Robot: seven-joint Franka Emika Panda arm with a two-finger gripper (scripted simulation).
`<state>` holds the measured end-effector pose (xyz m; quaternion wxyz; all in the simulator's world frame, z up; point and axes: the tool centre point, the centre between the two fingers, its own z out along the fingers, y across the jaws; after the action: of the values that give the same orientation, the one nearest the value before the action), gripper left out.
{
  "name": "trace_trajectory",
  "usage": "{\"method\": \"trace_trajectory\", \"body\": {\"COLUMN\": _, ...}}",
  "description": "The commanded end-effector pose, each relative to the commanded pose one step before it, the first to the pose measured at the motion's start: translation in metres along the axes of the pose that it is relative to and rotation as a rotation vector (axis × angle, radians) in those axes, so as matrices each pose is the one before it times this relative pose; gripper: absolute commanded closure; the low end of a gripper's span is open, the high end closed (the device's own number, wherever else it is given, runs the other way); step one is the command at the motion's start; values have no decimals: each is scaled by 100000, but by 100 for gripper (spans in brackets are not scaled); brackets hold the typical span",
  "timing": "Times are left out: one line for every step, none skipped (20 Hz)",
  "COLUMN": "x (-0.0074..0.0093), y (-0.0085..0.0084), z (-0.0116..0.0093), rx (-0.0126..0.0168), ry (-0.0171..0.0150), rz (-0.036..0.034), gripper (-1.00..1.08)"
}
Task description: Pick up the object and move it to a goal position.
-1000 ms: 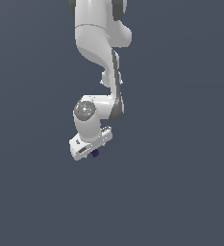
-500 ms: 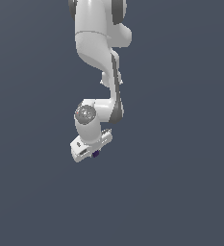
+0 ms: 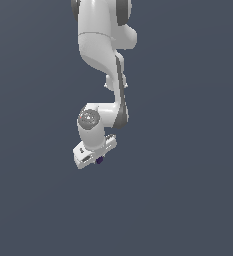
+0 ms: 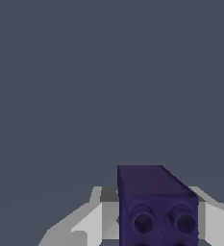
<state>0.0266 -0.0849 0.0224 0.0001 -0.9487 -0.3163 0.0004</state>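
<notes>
1 worry I have: the gripper (image 4: 157, 223), clenched on the cube (image 4: 156, 204), could drop it if jolted.

bare simulated scene: white arm (image 3: 100, 45) against flat slate-grey backdrop.

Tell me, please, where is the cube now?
The cube sits between the fingers of the gripper, at the low end of the arm, near the middle of the exterior view. The wrist view shows it close up between the pale fingers.
</notes>
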Motion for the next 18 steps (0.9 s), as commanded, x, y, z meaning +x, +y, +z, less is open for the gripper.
{"method": "trace_trajectory", "body": {"x": 105, "y": 220, "z": -233, "rx": -52, "ry": 51, "rz": 0, "gripper": 108}}
{"method": "trace_trajectory", "body": {"x": 68, "y": 153, "z": -152, "rx": 0, "ry": 0, "rz": 0, "gripper": 108}}
{"method": "trace_trajectory", "body": {"x": 82, "y": 186, "z": -184, "rx": 0, "ry": 0, "rz": 0, "gripper": 108}}
{"method": "trace_trajectory", "body": {"x": 96, "y": 217, "z": -215, "rx": 0, "ry": 0, "rz": 0, "gripper": 108}}
{"method": "trace_trajectory", "body": {"x": 109, "y": 247, "z": -244, "rx": 0, "ry": 0, "rz": 0, "gripper": 108}}
{"method": "trace_trajectory", "body": {"x": 122, "y": 276, "z": -272, "rx": 0, "ry": 0, "rz": 0, "gripper": 108}}
{"method": "trace_trajectory", "body": {"x": 122, "y": 316, "z": -299, "rx": 29, "ry": 30, "rz": 24, "gripper": 108}}
{"method": "trace_trajectory", "body": {"x": 146, "y": 329, "z": -323, "rx": 0, "ry": 0, "rz": 0, "gripper": 108}}
{"method": "trace_trajectory", "body": {"x": 157, "y": 353, "z": -346, "rx": 0, "ry": 0, "rz": 0, "gripper": 108}}
{"method": "trace_trajectory", "body": {"x": 168, "y": 376, "z": -367, "rx": 0, "ry": 0, "rz": 0, "gripper": 108}}
{"method": "trace_trajectory", "body": {"x": 177, "y": 397, "z": -387, "rx": 0, "ry": 0, "rz": 0, "gripper": 108}}
{"method": "trace_trajectory", "body": {"x": 187, "y": 416, "z": -404, "rx": 0, "ry": 0, "rz": 0, "gripper": 108}}
{"method": "trace_trajectory", "body": {"x": 199, "y": 429, "z": -420, "rx": 33, "ry": 34, "rz": -13, "gripper": 108}}
{"method": "trace_trajectory", "body": {"x": 202, "y": 449, "z": -434, "rx": 0, "ry": 0, "rz": 0, "gripper": 108}}
{"method": "trace_trajectory", "body": {"x": 209, "y": 463, "z": -446, "rx": 0, "ry": 0, "rz": 0, "gripper": 108}}
{"method": "trace_trajectory", "body": {"x": 215, "y": 475, "z": -455, "rx": 0, "ry": 0, "rz": 0, "gripper": 108}}
{"method": "trace_trajectory", "body": {"x": 220, "y": 483, "z": -461, "rx": 0, "ry": 0, "rz": 0, "gripper": 108}}
{"method": "trace_trajectory", "body": {"x": 216, "y": 472, "z": -449, "rx": 0, "ry": 0, "rz": 0, "gripper": 108}}
